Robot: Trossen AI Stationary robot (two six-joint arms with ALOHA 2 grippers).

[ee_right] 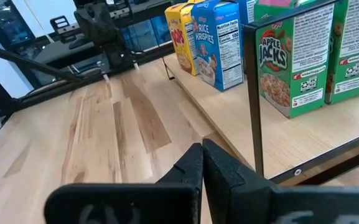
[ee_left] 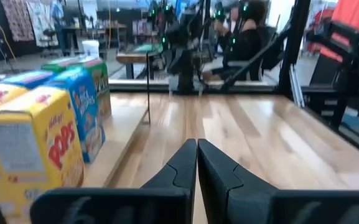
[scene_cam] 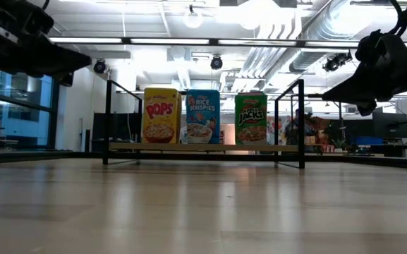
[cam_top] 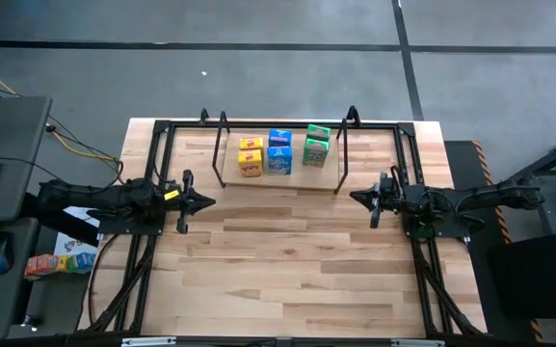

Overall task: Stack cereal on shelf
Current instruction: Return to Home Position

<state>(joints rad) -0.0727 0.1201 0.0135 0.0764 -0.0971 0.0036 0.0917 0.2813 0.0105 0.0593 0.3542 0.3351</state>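
Left gripper (cam_top: 200, 201) is closed & empty, fingers pressed tip to tip w/ nothing between, parked at the left side of the light wooden tabletop (cam_top: 287, 270) and pointing inward. Right gripper (cam_top: 359, 198) mirrors it at the right side, also closed on nothing. Both are well apart from the cereal.

Low shelf of thin black rod uprights round a light wooden board (cam_top: 258, 181) stands at the far middle of the tabletop. On it are six small cardboard cereal boxes, upright, in 3 columns of 2, front & back: yellow boxes (cam_top: 250, 164) on the left, blue boxes (cam_top: 278, 159) in the middle, green boxes (cam_top: 315, 152) on the right. Yellow & blue sit just beside each other; the green pair is a bit apart from blue. Low view shows the front row square-on, none tilted.

No box is on the bare tabletop, so stacking looks done, approx complete. What's left, I'd judge, is only the arms settling at rest, and they look about there. A few small coloured items (cam_top: 46, 263) lie off the tabletop past its left edge; can't tell what they are
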